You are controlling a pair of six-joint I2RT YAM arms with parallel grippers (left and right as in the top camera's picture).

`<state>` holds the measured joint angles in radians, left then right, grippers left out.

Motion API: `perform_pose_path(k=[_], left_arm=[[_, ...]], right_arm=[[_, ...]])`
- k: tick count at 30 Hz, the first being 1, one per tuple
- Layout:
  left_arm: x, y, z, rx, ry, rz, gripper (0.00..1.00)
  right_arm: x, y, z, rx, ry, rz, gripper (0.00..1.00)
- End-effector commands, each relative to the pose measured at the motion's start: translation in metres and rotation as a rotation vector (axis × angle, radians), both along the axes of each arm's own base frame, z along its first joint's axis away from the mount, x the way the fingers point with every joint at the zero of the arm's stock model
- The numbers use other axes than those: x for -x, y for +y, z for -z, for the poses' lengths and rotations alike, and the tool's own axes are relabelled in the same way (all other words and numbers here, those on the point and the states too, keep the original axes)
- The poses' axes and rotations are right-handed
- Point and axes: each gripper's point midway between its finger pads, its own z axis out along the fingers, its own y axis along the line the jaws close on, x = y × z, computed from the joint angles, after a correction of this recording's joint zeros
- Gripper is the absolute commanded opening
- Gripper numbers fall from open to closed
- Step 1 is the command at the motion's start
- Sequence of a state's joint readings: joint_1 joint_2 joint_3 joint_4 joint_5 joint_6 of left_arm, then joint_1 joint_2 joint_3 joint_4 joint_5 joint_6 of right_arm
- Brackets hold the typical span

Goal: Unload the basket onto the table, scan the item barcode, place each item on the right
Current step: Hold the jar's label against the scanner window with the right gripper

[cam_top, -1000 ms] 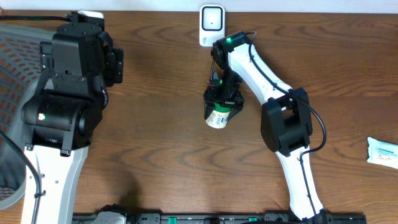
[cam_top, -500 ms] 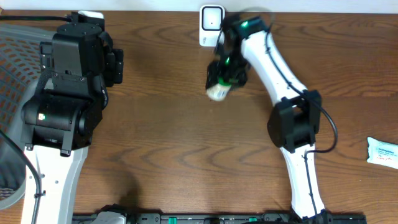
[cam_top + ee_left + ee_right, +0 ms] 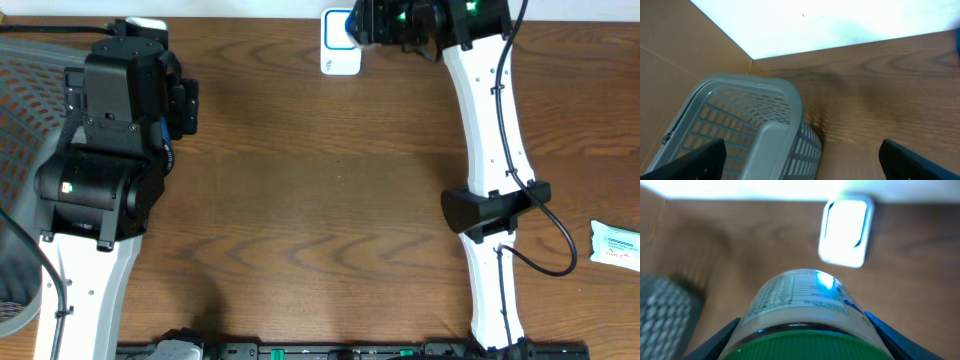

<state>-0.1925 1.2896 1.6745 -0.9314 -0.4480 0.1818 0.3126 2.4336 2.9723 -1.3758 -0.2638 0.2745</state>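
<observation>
The item is a white-labelled bottle (image 3: 800,302) with a green cap. My right gripper (image 3: 806,336) is shut on it, one black finger on each side. The bottle's printed label faces the white barcode scanner (image 3: 845,230), which stands just beyond it at the table's back edge. A bright glint lies on the label. From overhead the right gripper (image 3: 378,20) sits right beside the scanner (image 3: 338,58), and the bottle is mostly hidden under the arm. My left gripper (image 3: 805,162) hangs open over the far left, holding nothing.
A grey mesh basket (image 3: 740,120) stands under the left gripper at the table's left edge (image 3: 20,150). A white packet (image 3: 615,243) lies at the right edge. The left arm's black body (image 3: 110,140) fills the left side.
The right arm has carried the bottle from the middle of the table toward the back, up to the scanner. The left arm has not moved.
</observation>
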Motion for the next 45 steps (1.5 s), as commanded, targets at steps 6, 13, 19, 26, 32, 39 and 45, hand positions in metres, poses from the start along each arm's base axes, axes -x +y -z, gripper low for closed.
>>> perform_pose_path(k=[6,13,19,26,32,39,45], left_arm=[[0.000,0.003,0.001,-0.010,0.005,-0.009,0.98],[0.000,0.003,0.001,-0.010,0.005,-0.009,0.98],[0.000,0.003,0.001,-0.010,0.005,-0.009,0.98],[0.000,0.003,0.001,-0.010,0.005,-0.009,0.98],[0.000,0.003,0.001,-0.010,0.005,-0.009,0.98],[0.000,0.003,0.001,-0.010,0.005,-0.009,0.98],[0.000,0.003,0.001,-0.010,0.005,-0.009,0.98]], right_arm=[[-0.046,-0.011,0.007,0.226,-0.191,0.218,0.40],[-0.088,0.009,0.050,0.259,-0.303,0.291,0.43],[-0.108,0.001,0.086,0.327,-0.402,0.441,0.44],[-0.120,-0.005,0.105,0.313,-0.503,0.535,0.44],[-0.127,-0.001,0.108,0.271,-0.601,0.540,0.44],[-0.129,0.003,0.109,0.319,-0.685,0.492,0.43],[-0.134,0.014,0.130,0.339,-0.722,0.466,0.44]])
